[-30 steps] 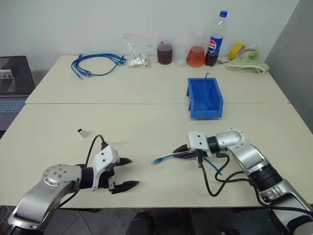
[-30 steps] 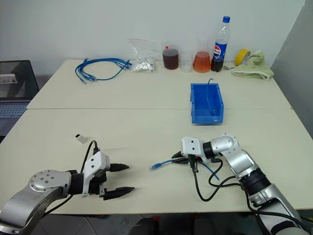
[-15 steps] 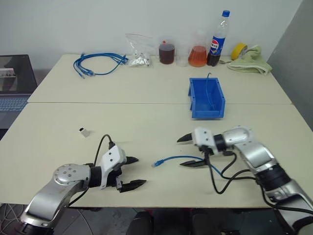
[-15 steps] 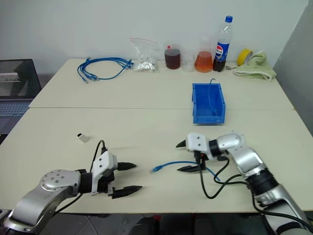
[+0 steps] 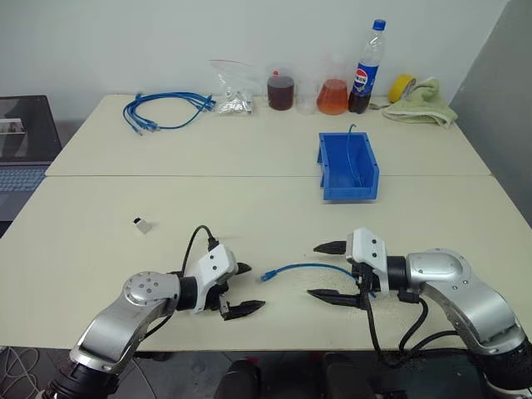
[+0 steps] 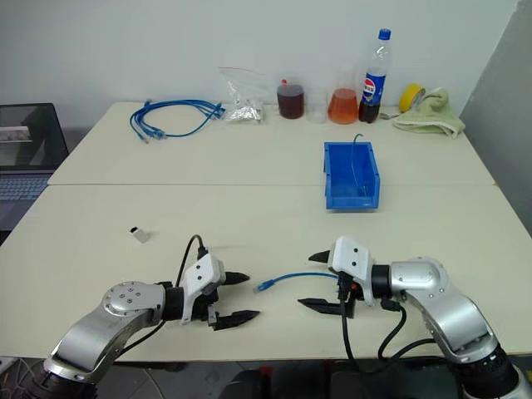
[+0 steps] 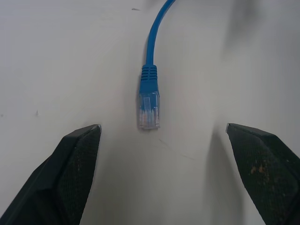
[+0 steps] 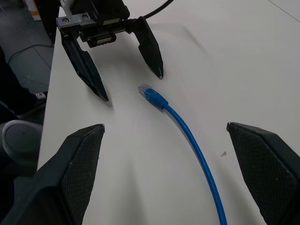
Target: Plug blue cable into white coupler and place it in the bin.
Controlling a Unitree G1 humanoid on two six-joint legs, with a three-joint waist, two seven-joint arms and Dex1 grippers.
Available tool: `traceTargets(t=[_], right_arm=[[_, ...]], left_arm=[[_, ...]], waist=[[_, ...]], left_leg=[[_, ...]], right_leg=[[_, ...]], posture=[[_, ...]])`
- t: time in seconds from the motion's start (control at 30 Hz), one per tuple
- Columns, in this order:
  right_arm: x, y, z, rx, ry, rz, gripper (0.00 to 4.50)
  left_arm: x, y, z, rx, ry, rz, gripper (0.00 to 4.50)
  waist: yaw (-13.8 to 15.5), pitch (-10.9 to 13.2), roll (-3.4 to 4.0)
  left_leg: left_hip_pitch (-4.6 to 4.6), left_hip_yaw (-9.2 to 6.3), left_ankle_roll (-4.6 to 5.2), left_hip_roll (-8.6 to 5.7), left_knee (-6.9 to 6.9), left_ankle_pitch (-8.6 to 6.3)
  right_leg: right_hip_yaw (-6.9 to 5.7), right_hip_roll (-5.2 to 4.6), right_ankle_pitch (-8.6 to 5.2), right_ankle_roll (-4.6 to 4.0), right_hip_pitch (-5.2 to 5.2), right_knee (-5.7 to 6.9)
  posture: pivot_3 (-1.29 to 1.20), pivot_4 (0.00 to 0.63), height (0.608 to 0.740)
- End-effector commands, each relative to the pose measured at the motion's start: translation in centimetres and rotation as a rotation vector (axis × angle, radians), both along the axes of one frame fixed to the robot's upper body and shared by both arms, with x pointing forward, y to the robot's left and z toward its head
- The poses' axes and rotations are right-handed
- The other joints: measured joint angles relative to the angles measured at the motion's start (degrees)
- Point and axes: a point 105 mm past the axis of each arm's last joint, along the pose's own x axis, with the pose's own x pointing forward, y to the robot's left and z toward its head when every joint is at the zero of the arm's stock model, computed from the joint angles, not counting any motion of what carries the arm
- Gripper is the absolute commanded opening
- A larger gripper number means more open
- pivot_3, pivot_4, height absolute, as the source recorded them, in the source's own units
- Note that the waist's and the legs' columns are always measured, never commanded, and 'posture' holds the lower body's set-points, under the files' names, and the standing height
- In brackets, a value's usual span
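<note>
Clearance entry: near table edge, between the two grippers

You have bare table [image 5: 249,212] from the near edge up to the bin [image 5: 348,166]. The blue cable [image 5: 301,268] lies loose in the gap between the left gripper [image 5: 241,290] and right gripper [image 5: 330,271], both spread wide and facing each other, plug end just ahead of the left fingertips. The white coupler [image 5: 141,224] sits alone, well off to the left. Bottles, jars, bag and coiled cables [image 5: 166,108] line the far edge, well apart.

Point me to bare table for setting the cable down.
Bare table: between the white coupler and the bin. Also right of the bin. Crowded: back edge, bottles, cable bundle; front, both open grippers flank the blue cable.
</note>
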Motion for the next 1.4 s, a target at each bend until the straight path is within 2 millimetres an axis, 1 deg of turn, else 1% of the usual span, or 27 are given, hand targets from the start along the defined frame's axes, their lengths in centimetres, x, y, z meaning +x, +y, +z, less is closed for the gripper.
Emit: traceTargets(t=[0.03, 0.17, 0.3, 0.43, 0.5, 0.57, 0.6, 0.67, 0.8, 0.87, 1.03, 1.1, 1.17, 1.23, 1.4], right_arm=[[-0.3, -0.1, 1.1, 0.016, -0.047, -0.021, 4.50], [-0.3, -0.2, 1.1, 0.015, -0.057, -0.042, 4.50], [-0.2, -0.5, 1.3, 0.012, -0.075, -0.058, 4.50], [-0.2, -0.7, 1.4, 0.010, -0.093, -0.081, 4.50], [-0.3, -0.8, 1.4, 0.012, -0.095, -0.087, 4.50], [-0.3, -0.8, 1.4, 0.013, -0.098, -0.092, 4.50], [-0.3, -0.8, 1.4, 0.016, -0.100, -0.098, 4.50], [-0.5, -0.9, 1.3, 0.022, -0.099, -0.101, 4.50], [-0.9, -1.0, 1.1, 0.027, -0.090, -0.091, 4.50], [-1.3, -1.0, 1.1, 0.059, -0.053, -0.084, 4.50], [-2.6, -0.9, 2.2, 0.186, 0.047, -0.047, 4.50], [-3.4, -1.3, 2.3, 0.200, 0.096, -0.023, 4.50], [-4.3, -1.5, 2.0, 0.215, 0.151, -0.007, 4.50], [-4.7, -1.6, 1.4, 0.220, 0.193, -0.015, 4.50], [-4.4, -1.2, -0.2, 0.247, 0.232, -0.074, 4.50]], left_arm=[[-0.1, -0.2, -1.4, 0.033, 0.060, 0.015, 3.73], [-0.4, -0.6, -2.1, 0.048, 0.113, 0.007, 2.88], [-1.5, -1.1, -2.7, 0.051, 0.167, -0.032, 2.11], [-2.4, -2.1, -2.9, 0.047, 0.173, -0.079, 1.15], [-2.6, -2.5, -2.8, 0.043, 0.174, -0.089, 0.80], [-2.8, -2.6, -2.9, 0.045, 0.175, -0.092, 0.32], [-2.9, -2.6, -3.0, 0.046, 0.176, -0.093, 0.22], [-2.9, -2.6, -3.2, 0.054, 0.163, -0.088, 0.22], [-1.9, -2.5, -2.9, 0.054, 0.108, -0.057, 0.22], [-1.4, -2.7, -2.5, 0.041, 0.074, -0.052, 0.22], [0.0, -2.8, -1.0, -0.047, 0.009, -0.024, 0.22], [0.4, -2.7, -0.4, -0.081, -0.010, -0.031, 0.22], [1.2, -2.6, 0.5, -0.126, -0.028, -0.023, 0.22], [1.7, -2.7, 1.3, -0.164, -0.046, -0.022, 0.22], [1.4, -3.1, 2.7, -0.246, -0.031, -0.061, 0.22]], waist=[[0.08, -0.01, -0.01], [0.21, -0.02, 0.00], [0.18, -0.04, 0.01], [0.15, -0.05, 0.02], [0.17, -0.05, 0.02], [0.17, -0.05, 0.01], [0.17, -0.05, 0.02], [0.17, -0.06, 0.01], [0.22, -0.07, 0.02], [0.26, -0.07, 0.02], [0.40, -0.07, 0.01], [0.39, -0.06, 0.00], [0.41, -0.05, -0.02], [0.27, -0.02, -0.06], [-0.11, -0.02, -0.07]], left_leg=[[0.00, 0.00, 0.00, 0.00, 0.01, 0.00], [0.01, -0.01, 0.00, 0.00, 0.01, 0.00], [0.03, -0.01, 0.00, -0.01, 0.00, 0.00], [0.03, 0.00, 0.00, 0.00, -0.01, 0.00], [0.02, 0.01, 0.00, 0.00, -0.02, 0.00], [0.02, 0.02, 0.00, -0.01, -0.02, 0.00], [0.02, 0.03, 0.00, -0.01, -0.02, 0.00], [0.02, 0.02, 0.00, -0.01, -0.02, 0.00], [0.03, 0.02, 0.00, -0.01, -0.02, 0.00], [0.03, 0.02, 0.00, -0.01, 0.00, 0.00], [0.04, 0.00, 0.01, -0.01, 0.01, 0.00], [0.04, -0.01, 0.01, -0.01, 0.02, 0.00], [0.02, -0.03, 0.01, -0.01, 0.02, 0.00], [0.00, -0.03, 0.01, -0.01, 0.01, 0.00], [0.01, 0.00, 0.01, -0.01, 0.00, 0.00]], right_leg=[[0.00, 0.00, 0.00, 0.00, 0.01, 0.00], [0.00, -0.04, 0.00, 0.00, 0.05, -0.03], [0.00, -0.04, 0.00, 0.01, 0.07, -0.04], [0.01, -0.05, 0.00, 0.00, 0.07, -0.07], [0.02, -0.06, 0.00, 0.00, 0.08, -0.10], [0.04, -0.07, 0.00, 0.00, 0.08, -0.11], [0.03, -0.07, 0.00, 0.00, 0.08, -0.11], [0.02, -0.07, 0.00, 0.00, 0.09, -0.11], [0.03, -0.07, 0.00, 0.01, 0.09, -0.11], [0.02, -0.08, 0.00, 0.01, 0.11, -0.11], [0.00, -0.07, 0.00, 0.02, 0.13, -0.10], [0.00, -0.07, 0.00, 0.02, 0.13, -0.09], [-0.03, -0.07, 0.00, 0.02, 0.13, -0.09], [-0.05, -0.03, 0.00, 0.02, 0.10, -0.09], [-0.03, 0.02, 0.00, 0.02, 0.08, -0.08]], posture=[[0.00, 0.150, 0.740], [0.00, 0.150, 0.740], [0.00, 0.150, 0.740], [0.00, 0.150, 0.740], [0.00, 0.150, 0.740], [0.00, 0.150, 0.740], [0.00, 0.150, 0.740], [0.00, 0.150, 0.740], [0.00, 0.150, 0.740], [0.00, 0.150, 0.740], [0.00, 0.150, 0.740], [0.00, 0.150, 0.740], [0.00, 0.150, 0.740], [0.00, 0.150, 0.740], [0.00, 0.150, 0.740]])
